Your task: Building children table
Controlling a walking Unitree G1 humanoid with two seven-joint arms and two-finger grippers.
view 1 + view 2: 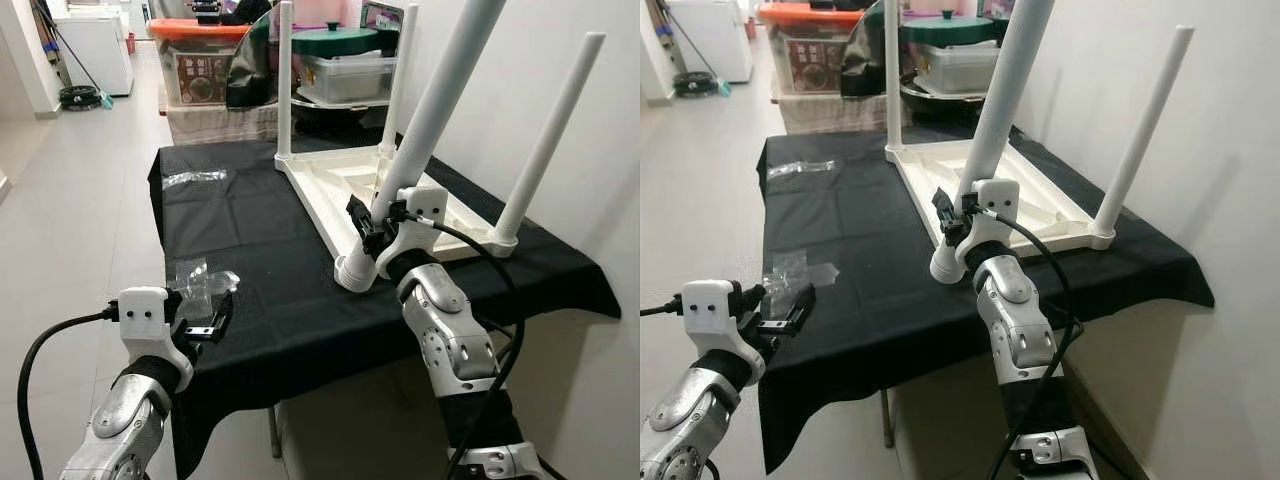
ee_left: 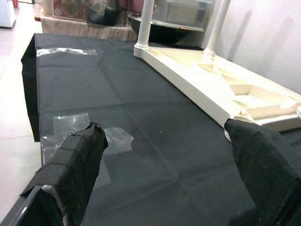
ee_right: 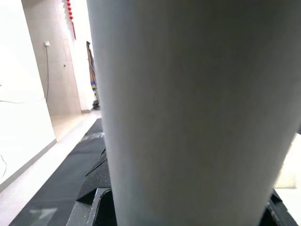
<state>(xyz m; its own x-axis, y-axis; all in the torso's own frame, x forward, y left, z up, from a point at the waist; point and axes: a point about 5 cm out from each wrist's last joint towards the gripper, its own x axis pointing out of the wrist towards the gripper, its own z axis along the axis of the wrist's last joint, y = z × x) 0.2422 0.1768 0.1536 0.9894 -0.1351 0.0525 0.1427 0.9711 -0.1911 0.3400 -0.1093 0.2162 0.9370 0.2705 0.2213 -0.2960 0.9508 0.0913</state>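
Left gripper [image 1: 205, 322]: at near left edge of black cloth [image 1: 280, 300], hovering just off the corner; fingers [image 2: 75, 160] spread wide in the left wrist view, nothing between them.

Clear plastic wrapper [image 1: 203, 280]: crumpled, lying on the cloth just beyond the left gripper. Second clear plastic strip [image 1: 195, 178]: flat on the cloth at far left, well apart from the first.

Right gripper [image 1: 375, 232]: raised over near right part of the cloth, jaws closed around the lower end of nearest table leg [image 1: 430, 110]. Leg white, round, tilted up and to the right; base held above near left corner socket [image 1: 355, 272] of the tabletop. Same leg [image 3: 188, 108] seen close against the gripper in the right wrist view.

Children table top [image 1: 340, 185]: white, upside down on the cloth, ribbed underside up, right of centre, running from near centre to far right beside the wall [image 1: 560, 90]. Far left leg [image 1: 285, 80], far right leg [image 1: 398, 85] and near right leg [image 1: 550, 140]: upright in their corners.

Storage boxes [image 1: 205, 75]: stacked beyond the far edge of the cloth. Clear tub with green lid [image 1: 345, 60]: beside them, right. White appliance [image 1: 95, 45]: far left on the tiled floor [image 1: 70, 200].
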